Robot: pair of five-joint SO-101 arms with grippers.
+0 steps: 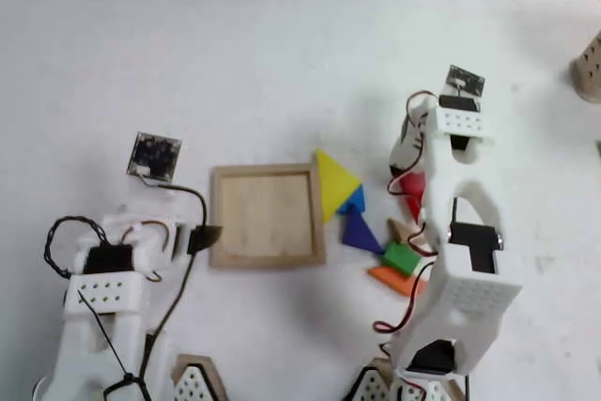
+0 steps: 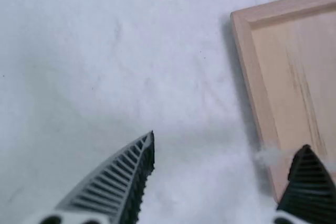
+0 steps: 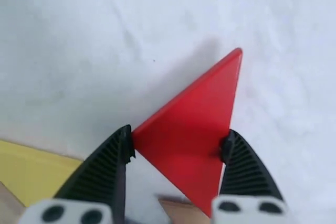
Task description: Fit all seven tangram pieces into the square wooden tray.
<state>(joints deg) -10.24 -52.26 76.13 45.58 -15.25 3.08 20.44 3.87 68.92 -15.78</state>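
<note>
Open white table extends on the far side of the square wooden tray. The yellow triangle lies just beside the tray's right rim.

Tray floor: bare wood. The pieces lie outside it. The blue triangle, purple triangle, green square and orange piece cluster to its right.

Left gripper — jaws wide, holding nothing — has one finger over the table and the other at the tray's rim.

The right wrist view supplies the contact detail: the right gripper pinches the red triangle by two edges, at the far edge of the cluster.
</note>
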